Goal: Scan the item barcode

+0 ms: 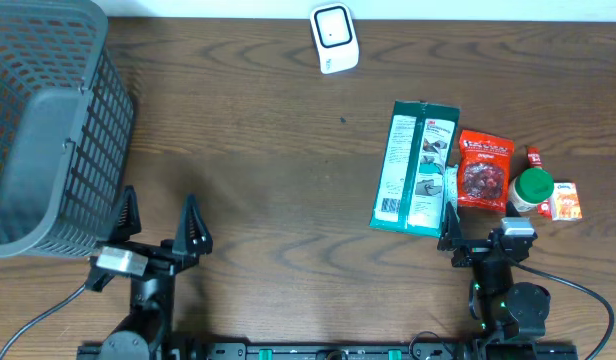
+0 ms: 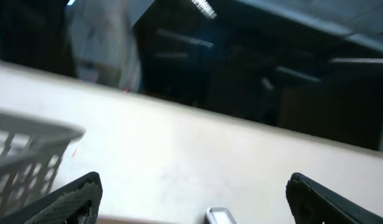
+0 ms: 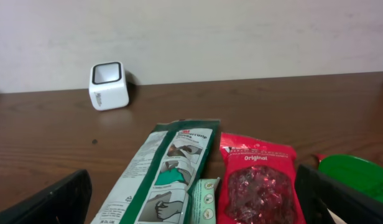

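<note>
**Ana:** Dark fingertips fill the bottom corners of the wrist view. The right gripper (image 3: 191, 177) has its jaws spread wide with nothing between them.

**Ben:** And the item?

**Ana:** Straight off those fingers at 12 o'clock lies the green flat pack (image 1: 416, 168), flat at the 3 o'clock side of the table (image 1: 268, 130). It's the closest item, so I'd judge that's the one to scan. A white patch at its near end may carry the code, but it's too small to tell.

**Ben:** Neighbours?

**Ana:** There's a slim pale-green packet against its 3 o'clock edge, then a red snack bag. Further out the same way are a green-lidded jar (image 1: 534, 188) and a small orange box (image 1: 565, 202).

**Ben:** Scanner?

**Ana:** The white scanner (image 1: 334, 38) sits at the table's 12 o'clock, about 11 o'clock from the pack and well apart.

**Ben:** Other arm?

**Ana:** The left gripper (image 1: 160, 215) hovers at 7 o'clock, jaws wide and empty, beside the grey basket (image 1: 48, 120) at 9 o'clock.

**Ben:** What could go wrong?

**Ana:** That pack lies flush on the wood, so fingers coming straight down may skid off it. The pale-green packet is crowding one edge, so a pinch there could snag both. The pack also looks floppy, and if it sags or turns in the grip, the code never faces the scanner window.
</note>
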You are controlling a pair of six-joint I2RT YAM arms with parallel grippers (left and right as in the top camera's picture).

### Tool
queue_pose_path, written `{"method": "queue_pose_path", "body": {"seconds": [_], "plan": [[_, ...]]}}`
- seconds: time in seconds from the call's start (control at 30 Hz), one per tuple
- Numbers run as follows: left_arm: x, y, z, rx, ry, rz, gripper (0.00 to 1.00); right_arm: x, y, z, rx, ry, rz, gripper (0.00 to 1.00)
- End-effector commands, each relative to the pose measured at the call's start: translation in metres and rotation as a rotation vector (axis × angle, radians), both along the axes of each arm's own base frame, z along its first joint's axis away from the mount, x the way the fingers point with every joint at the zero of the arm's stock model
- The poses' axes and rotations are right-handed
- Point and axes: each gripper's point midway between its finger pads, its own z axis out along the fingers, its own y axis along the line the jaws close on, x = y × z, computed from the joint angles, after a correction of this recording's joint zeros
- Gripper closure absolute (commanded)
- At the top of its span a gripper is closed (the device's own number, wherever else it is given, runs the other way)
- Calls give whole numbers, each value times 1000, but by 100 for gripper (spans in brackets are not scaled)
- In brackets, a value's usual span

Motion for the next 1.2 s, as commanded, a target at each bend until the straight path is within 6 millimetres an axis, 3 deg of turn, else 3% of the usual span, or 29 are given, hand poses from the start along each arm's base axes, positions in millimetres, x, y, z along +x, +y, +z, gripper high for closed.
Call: {"method": "queue_pose_path", "body": {"seconds": [0.0,0.13,0.33,0.5,0.63,0.77,1.17], "plan": [[6,13,-15,-46,28,58,5,0,-4,0,9,0,-19,1],[15,15,-37,-51,112,70,5,0,-4,0,9,0,-19,1],[28,16,-87,-54,323,81,5,0,-4,0,9,0,-19,1],[30,17,-127,-43,484,91,5,0,-4,0,9,0,-19,1],[29,15,-147,18,561,92,5,0,-4,0,9,0,-19,1],[27,9,-157,114,596,73,5,0,-4,0,9,0,-19,1],[27,8,-157,166,592,78,5,0,-4,0,9,0,-19,1]]}}
